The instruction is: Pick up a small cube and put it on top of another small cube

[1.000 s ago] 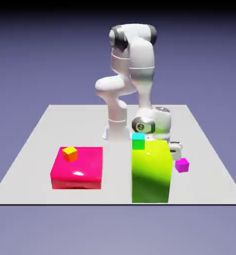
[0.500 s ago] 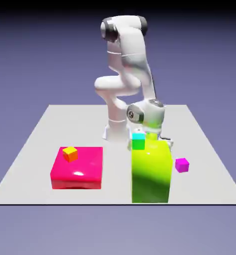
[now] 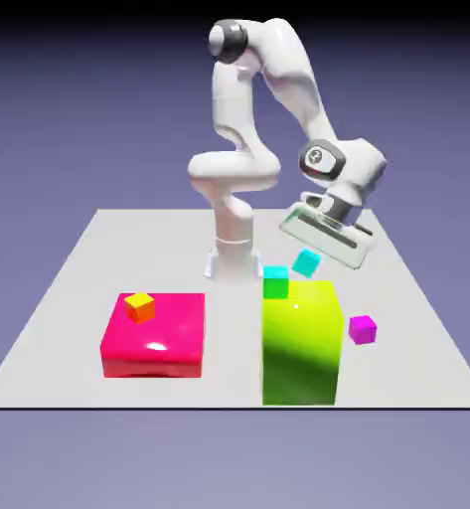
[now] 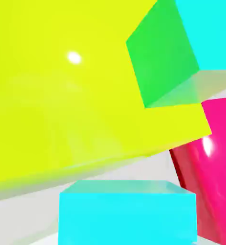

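We see no containers, only blocks on the table (image 3: 79,288). The lime block (image 3: 300,343) carries a green-faced cube with cyan top (image 3: 275,282) at its far corner; the pink block (image 3: 154,335) carries an orange cube (image 3: 139,307). A magenta cube (image 3: 362,329) sits on the table beside the lime block. The gripper (image 3: 313,256) is tilted in the air above the lime block, jaws pinching the small cube (image 3: 306,262). In the hand view that cyan cube (image 4: 127,213) fills the bottom edge, hiding the fingertips.

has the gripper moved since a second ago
Yes. The gripper, shut on the small cyan cube, has risen from behind the lime block to above its top edge.
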